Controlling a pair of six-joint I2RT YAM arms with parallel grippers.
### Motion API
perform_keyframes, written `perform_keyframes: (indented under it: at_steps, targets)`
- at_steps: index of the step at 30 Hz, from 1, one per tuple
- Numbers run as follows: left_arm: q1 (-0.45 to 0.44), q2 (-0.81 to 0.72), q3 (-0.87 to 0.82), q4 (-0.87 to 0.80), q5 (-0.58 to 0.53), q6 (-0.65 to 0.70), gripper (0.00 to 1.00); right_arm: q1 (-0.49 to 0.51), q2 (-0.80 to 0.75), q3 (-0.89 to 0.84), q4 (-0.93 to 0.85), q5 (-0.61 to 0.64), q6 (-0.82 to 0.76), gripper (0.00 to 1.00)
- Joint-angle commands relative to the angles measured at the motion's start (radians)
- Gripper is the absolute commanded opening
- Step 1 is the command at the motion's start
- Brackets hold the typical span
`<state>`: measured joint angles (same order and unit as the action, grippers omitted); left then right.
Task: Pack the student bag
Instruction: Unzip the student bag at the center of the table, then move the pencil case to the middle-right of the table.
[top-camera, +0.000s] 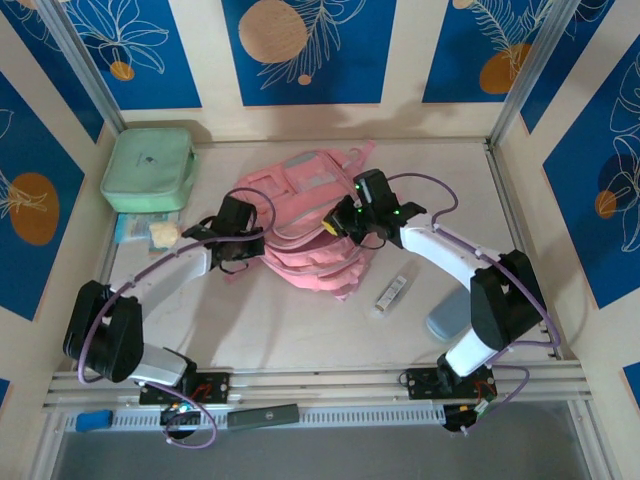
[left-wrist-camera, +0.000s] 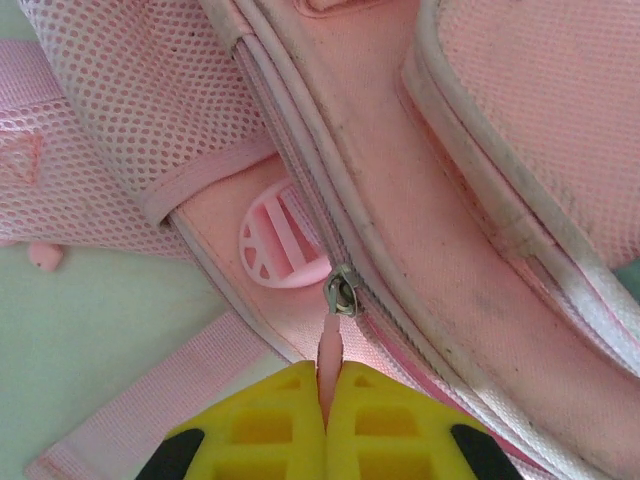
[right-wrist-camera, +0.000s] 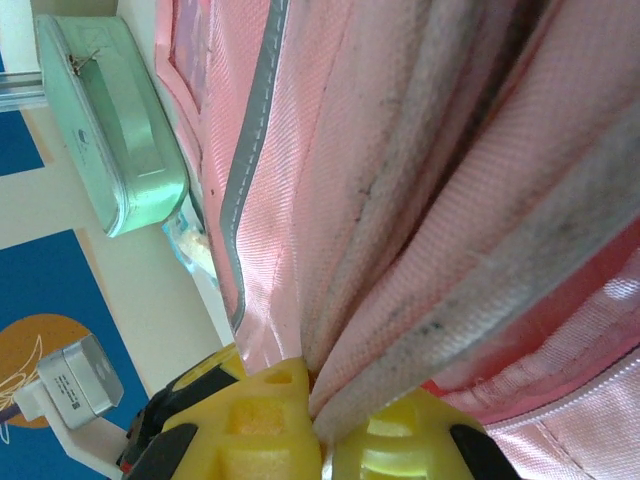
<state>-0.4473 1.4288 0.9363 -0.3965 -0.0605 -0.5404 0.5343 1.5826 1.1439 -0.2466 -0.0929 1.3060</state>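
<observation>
Backpack: pink, lay flat mid-table betw. the two arms, front side up.
L gripper: yellow fingers pressed together w/ no gap, pinching the pink zip pull; sat at the backpack's 9 o'clock edge in top view.
Slider: metal, at 12 o'clock of the L tips, on the zip line.
Buckle: round, pink, at 10 o'clock of slider, touching the zip seam.
Mesh pocket: pink, at 11 o'clock of buckle.
R gripper: yellow fingers clamped on a fold of backpack fabric w/ grubby piping; at the backpack's 2 o'clock side in top view.
Case: mint green, zipped, at 10 o'clock of backpack, in far L corner, apart from it.
Packet: small, at 6 o'clock of case, touching it; contents unclear.
Tube: small, white, at 4 o'clock of backpack, just beside it.
Grey-blue item: at 4 o'clock of tube, partly under R arm; couldn't tell what.
</observation>
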Motion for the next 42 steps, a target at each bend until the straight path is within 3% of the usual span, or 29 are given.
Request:
perform_keyframes:
  at_steps: [1,2,3,6,9,13,16,19,21,24,29,34,38,42]
  targets:
    - [0.033,0.027,0.031,-0.035,-0.058,0.014,0.00,0.003,-0.011,0.003,-0.012,0.063,-0.040,0.00]
    - [0.034,0.034,0.042,-0.049,-0.052,0.013,0.00,0.008,-0.021,0.010,-0.029,0.079,-0.065,0.06]
    - [0.033,0.035,0.048,-0.056,-0.032,0.014,0.00,0.013,-0.028,0.018,-0.049,0.089,-0.091,0.21]
    - [0.030,-0.014,0.031,-0.045,0.070,0.012,0.25,0.018,-0.044,0.056,-0.172,0.093,-0.182,0.54]
    - [0.007,-0.105,-0.018,-0.030,0.155,0.005,0.46,0.017,-0.098,0.054,-0.288,0.112,-0.277,0.70]
    - [-0.048,-0.199,-0.060,-0.070,0.172,-0.040,0.50,0.009,-0.210,0.035,-0.502,0.229,-0.354,0.99]
    - [-0.125,-0.245,-0.081,-0.062,0.169,-0.064,0.55,-0.075,-0.287,0.015,-0.682,0.312,-0.360,0.99]
    - [-0.211,-0.246,-0.088,-0.007,0.160,-0.095,0.63,-0.265,-0.373,-0.043,-0.803,0.358,-0.353,0.99]
    - [-0.263,-0.226,-0.080,0.049,0.168,-0.108,0.66,-0.427,-0.429,-0.097,-0.833,0.387,-0.364,0.99]
    - [-0.317,-0.179,-0.053,0.112,0.186,-0.107,0.69,-0.692,-0.468,-0.171,-0.842,0.325,-0.385,0.99]
    - [-0.384,-0.075,0.018,0.172,0.212,-0.073,0.76,-0.920,-0.484,-0.275,-0.843,0.336,-0.355,0.99]
    - [-0.425,-0.022,0.044,0.205,0.234,-0.051,0.84,-0.909,-0.463,-0.385,-0.773,0.354,-0.303,0.99]
    - [-0.430,-0.023,0.052,0.180,0.226,-0.033,0.89,-0.830,-0.393,-0.399,-0.746,0.378,-0.259,0.99]
    - [-0.431,-0.045,0.041,0.154,0.191,-0.021,0.95,-0.763,-0.302,-0.388,-0.675,0.318,-0.249,0.99]
